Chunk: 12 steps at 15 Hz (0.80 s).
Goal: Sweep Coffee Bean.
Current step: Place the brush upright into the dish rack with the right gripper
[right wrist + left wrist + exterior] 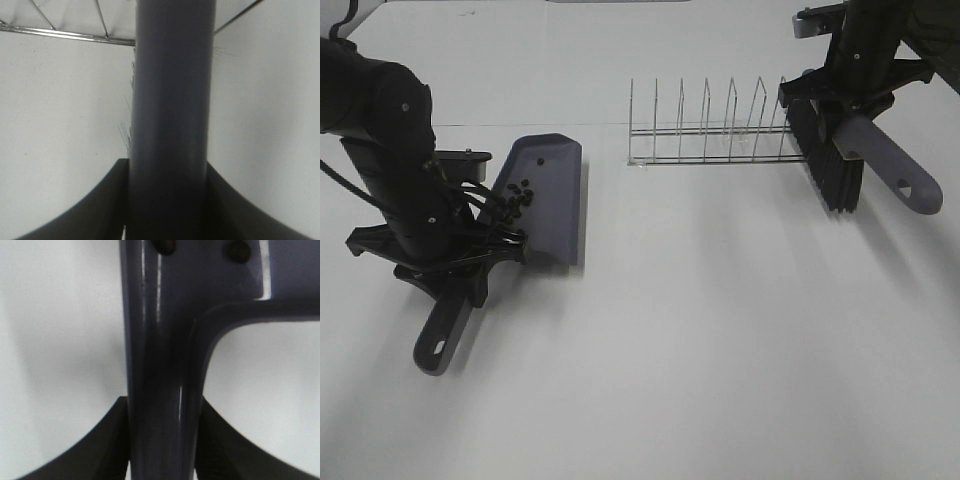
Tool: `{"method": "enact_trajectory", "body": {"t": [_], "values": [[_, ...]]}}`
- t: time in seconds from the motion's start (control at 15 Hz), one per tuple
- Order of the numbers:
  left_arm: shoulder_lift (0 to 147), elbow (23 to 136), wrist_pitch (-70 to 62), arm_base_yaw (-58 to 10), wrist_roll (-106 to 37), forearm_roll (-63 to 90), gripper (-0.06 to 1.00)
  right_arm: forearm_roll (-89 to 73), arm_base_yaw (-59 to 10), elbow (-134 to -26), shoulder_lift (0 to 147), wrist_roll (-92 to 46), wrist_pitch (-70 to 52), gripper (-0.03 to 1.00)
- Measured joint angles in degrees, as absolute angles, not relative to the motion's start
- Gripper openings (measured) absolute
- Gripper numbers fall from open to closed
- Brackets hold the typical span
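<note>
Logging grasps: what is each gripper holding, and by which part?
The left gripper holds the dustpan by its handle; the right gripper holds the brush by its handle.

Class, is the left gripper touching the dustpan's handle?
Touching. Left wrist view: both fingers press against the dustpan handle, with no gap.

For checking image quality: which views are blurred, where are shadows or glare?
Exterior high view: sharp, soft shadows beside dustpan and brush. Left wrist view: dustpan handle blurred, with glare streaks. Right wrist view: brush handle blurred, no glare.
</note>
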<state>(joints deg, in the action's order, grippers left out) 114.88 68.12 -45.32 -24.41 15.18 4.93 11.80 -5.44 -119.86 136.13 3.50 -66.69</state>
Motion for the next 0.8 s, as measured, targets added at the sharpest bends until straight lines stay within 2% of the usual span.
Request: {"method": "enact_trajectory", "body": {"t": [0.4,0.8], "values": [[114.88,68.12,-46.01,-24.41,15.13,4.93,0.32,12.43,-5.39,-125.59,140.72,2.01,-66.58,0.28],[114.88,68.12,-46.01,-24.41,15.13,4.93,0.32,11.57,-5.16,-126.57,141.35,0.00,-64.86,0.28]]}}
